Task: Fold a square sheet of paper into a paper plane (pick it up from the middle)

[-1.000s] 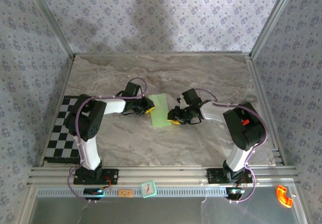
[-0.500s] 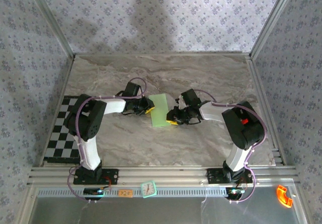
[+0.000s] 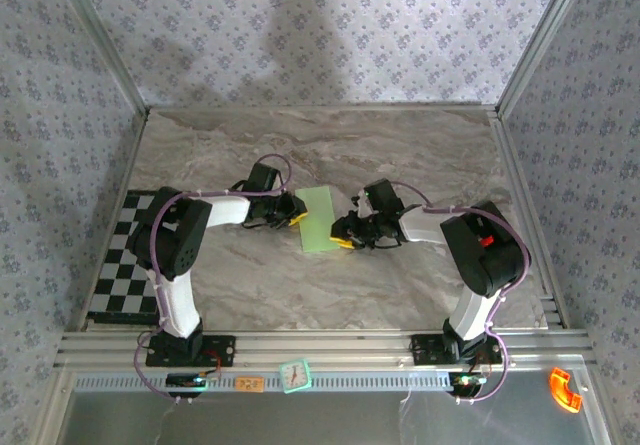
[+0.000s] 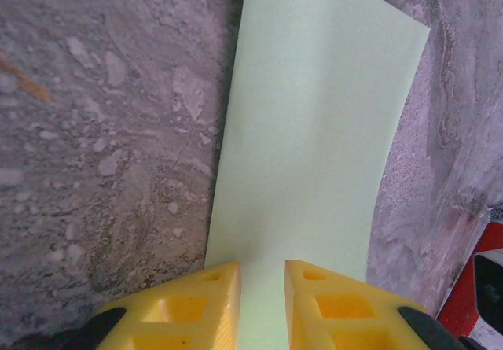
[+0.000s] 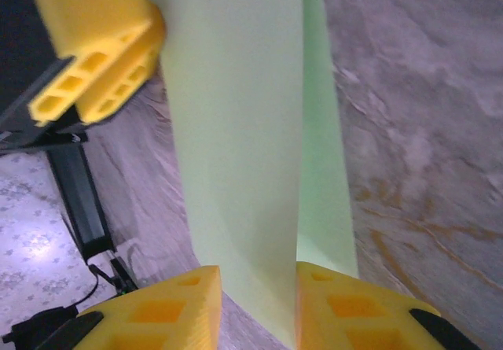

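The marbled bench (image 3: 330, 145) carries the square sheet of paper (image 3: 319, 219), folded to a strip, at its middle. The left jaws stand narrowly parted over its left edge. The right jaws, spread a little wider, straddle its right edge.

A grey-brown stone-look desk (image 3: 320, 145) has walls of pale paper with little blue flowers (image 3: 320, 35) on three sides. A black and white checked board (image 3: 122, 265) lies at the desk's left edge. A ridged silver metal rail (image 3: 330, 343) runs along the near edge. Just in front of it sit a small square clock with a green rim (image 3: 295, 374) and a little orange tag (image 3: 250, 384). An orange curved plastic piece (image 3: 565, 389) lies by the near right corner.
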Controlling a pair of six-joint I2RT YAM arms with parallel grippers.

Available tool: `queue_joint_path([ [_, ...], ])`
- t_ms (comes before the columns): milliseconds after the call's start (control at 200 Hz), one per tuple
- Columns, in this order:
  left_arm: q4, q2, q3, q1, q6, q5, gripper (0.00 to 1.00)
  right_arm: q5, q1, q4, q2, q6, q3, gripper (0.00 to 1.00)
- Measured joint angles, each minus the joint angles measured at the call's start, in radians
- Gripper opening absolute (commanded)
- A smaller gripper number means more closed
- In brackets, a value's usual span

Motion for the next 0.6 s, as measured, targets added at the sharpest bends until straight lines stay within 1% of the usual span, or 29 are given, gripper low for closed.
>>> queue_joint_path([
  [85, 0.0, 0.0, 0.0, 0.0, 0.0, 0.0, 0.24, -0.007, 0.0, 0.029, 0.002, 0.01, 0.0, 0.31],
  [195, 0.0, 0.0, 0.0, 0.0, 0.0, 0.0, 0.24, -0.014, -0.001, 0.053, 0.015, 0.021, 0.0, 0.29],
  [375, 0.0, 0.0, 0.0, 0.0, 0.0, 0.0, 0.24, -0.014, -0.007, 0.057, 0.026, 0.038, -0.006, 0.25],
  [600, 0.0, 0.0, 0.0, 0.0, 0.0, 0.0, 0.24, -0.013, -0.015, 0.049, 0.025, 0.039, -0.035, 0.22],
])
